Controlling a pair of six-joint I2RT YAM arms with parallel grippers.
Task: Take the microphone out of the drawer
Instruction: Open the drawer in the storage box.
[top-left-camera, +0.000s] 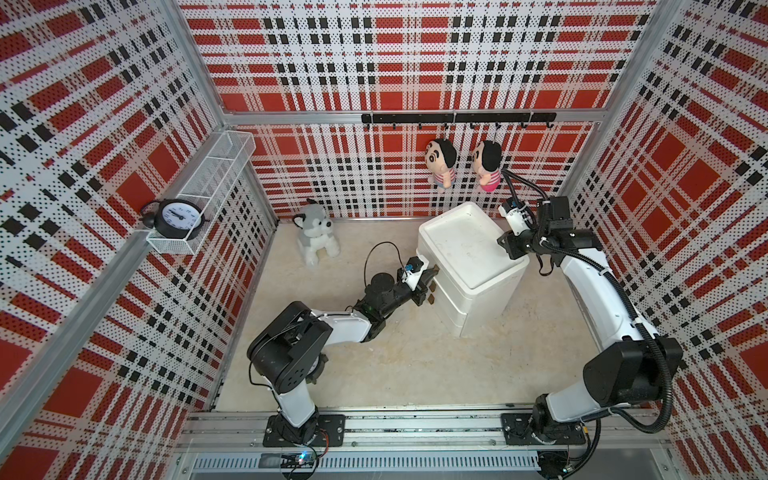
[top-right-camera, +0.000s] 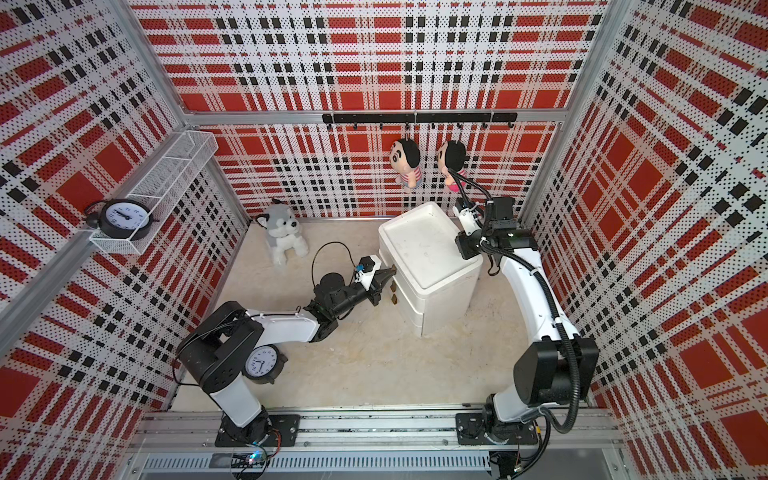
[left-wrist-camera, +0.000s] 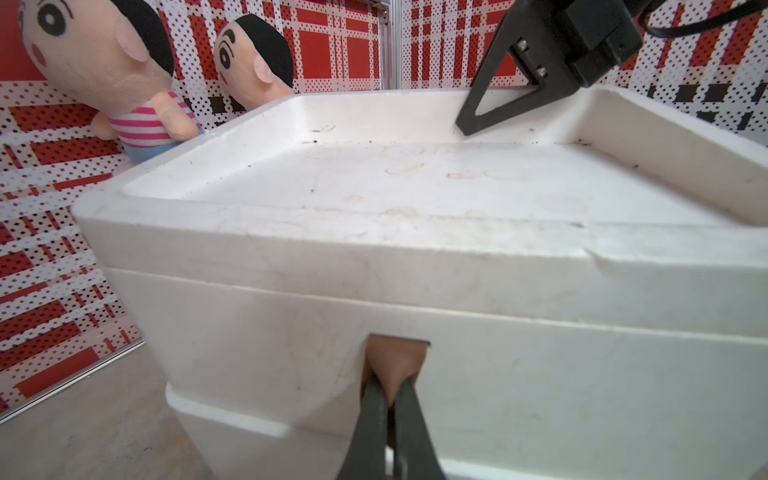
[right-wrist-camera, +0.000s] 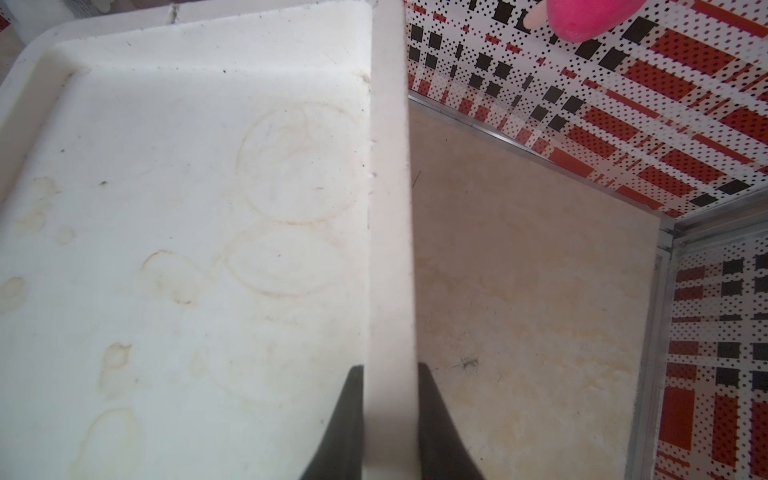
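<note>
The white foam-like drawer cabinet stands on the beige floor close to the back wall. Its top is a shallow tray with stains.

The left gripper is at the front side of the cabinet. Its two black fingers are pressed together on the brown tab handle of the top drawer, so it is clenched on this handle. In a top view the same gripper meets the cabinet front at the highest handle, and two more brown handles are just below it, free.

The right gripper is at the side of the cabinet opposite to the handles. It is closed on the raised white rim of the cabinet top, with one finger inside the tray and one outside.

All drawer fronts look pushed in. The microphone is not visible in any view, and I cannot tell which drawer holds it.

A grey and white plush husky dog sits on the floor well apart from the cabinet, on its handle side. Two plush dolls with black hair hang on the wall just behind the cabinet. A black round alarm clock stands on a white wire shelf, far from the cabinet.
</note>
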